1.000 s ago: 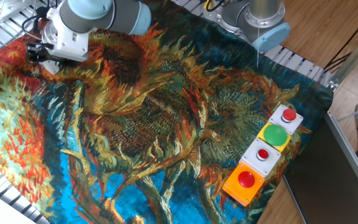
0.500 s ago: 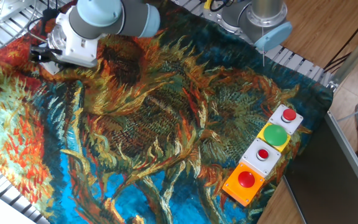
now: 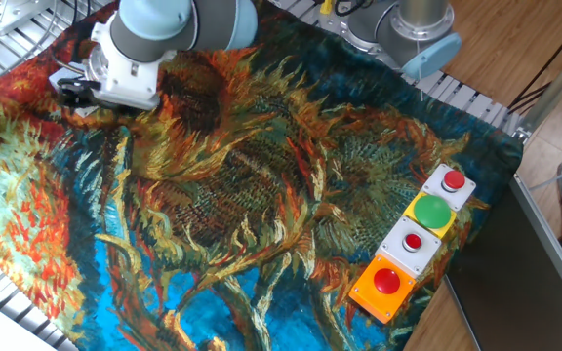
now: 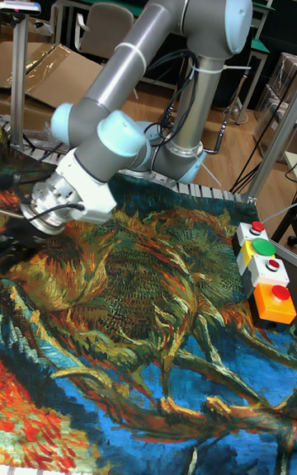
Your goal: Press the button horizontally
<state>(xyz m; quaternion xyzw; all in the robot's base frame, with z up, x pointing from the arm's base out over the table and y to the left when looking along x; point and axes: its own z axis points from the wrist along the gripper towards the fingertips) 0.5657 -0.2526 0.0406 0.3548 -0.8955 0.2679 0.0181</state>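
Note:
The small green button does not show in either view, but its white box shows partly under my gripper. My gripper is at the far left of the sunflower-painted cloth, low over it, with its black fingers pointing left from the white wrist. In the tall fixed view the gripper is a dark shape at the left edge, partly cut off. No view shows a gap or a contact between the fingertips.
A row of button boxes lies at the cloth's right edge: a red button on grey, a green dome on yellow, a small red button and a red button on orange. The arm's base stands at the back.
The wrist and gripper have shifted a little to the right and slightly down over the cloth's left end. The button boxes have not moved.

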